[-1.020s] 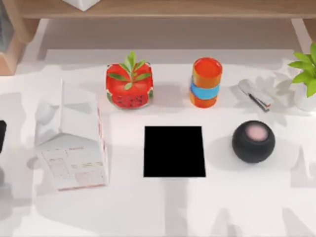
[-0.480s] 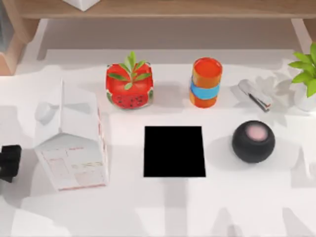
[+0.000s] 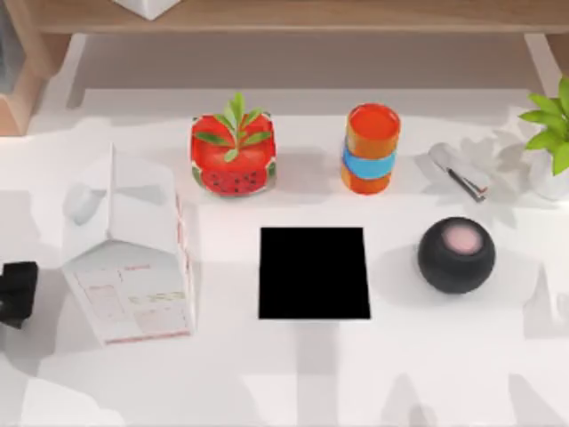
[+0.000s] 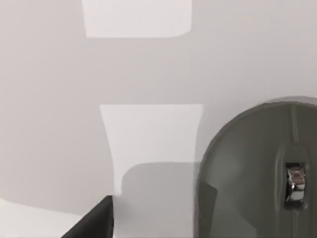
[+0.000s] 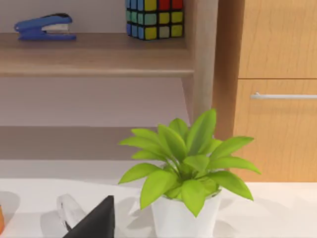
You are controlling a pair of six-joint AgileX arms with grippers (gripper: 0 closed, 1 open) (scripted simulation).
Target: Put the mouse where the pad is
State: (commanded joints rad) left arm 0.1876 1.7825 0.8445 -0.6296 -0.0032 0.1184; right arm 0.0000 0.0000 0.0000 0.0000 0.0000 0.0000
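The pad [image 3: 314, 272] is a flat black square lying in the middle of the table. The mouse [image 4: 252, 173], a smooth dark grey oval with a metal scroll wheel, lies on the white table close under my left wrist camera. My left gripper [image 3: 18, 294] is a dark block at the table's far left edge, left of the white carton [image 3: 129, 258] and well away from the pad. In the top view the mouse is hidden. My right gripper [image 5: 94, 224] is out of the top view, its camera facing the potted plant [image 5: 185, 173] at the table's right.
The tall white carton stands between my left gripper and the pad. A red strawberry-like box [image 3: 233, 153] and an orange cup with a blue band [image 3: 371, 148] stand behind the pad. A black ball with a pink spot [image 3: 456, 254] sits to its right, with a stapler [image 3: 460, 169] behind it.
My left gripper has come in from the left edge and moved toward the table's front over the last second. In the last half second it has hardly moved.
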